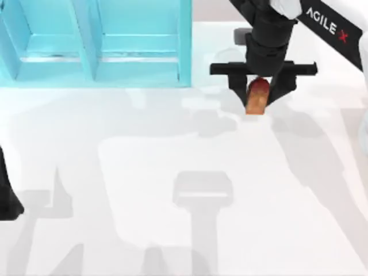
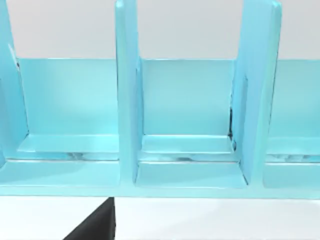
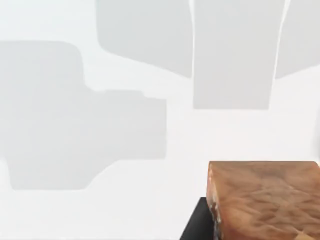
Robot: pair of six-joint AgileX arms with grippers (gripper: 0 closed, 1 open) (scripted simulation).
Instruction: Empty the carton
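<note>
The carton [image 1: 256, 104], a small orange box with a red top, hangs in the back right part of the table, just right of the rack, held between the black fingers of my right gripper [image 1: 260, 96], which is shut on it. In the right wrist view the carton's orange body [image 3: 265, 200] shows close up beside a dark finger [image 3: 196, 225], over bare white table. My left arm [image 1: 7, 198] stays parked at the table's left edge. A dark part of its gripper [image 2: 95, 227] shows in the left wrist view, facing the rack.
A cyan rack [image 1: 92, 43] with upright dividers stands at the back left; in the left wrist view the rack [image 2: 185, 125] is seen from the front. White table [image 1: 172, 172] stretches across the middle and front.
</note>
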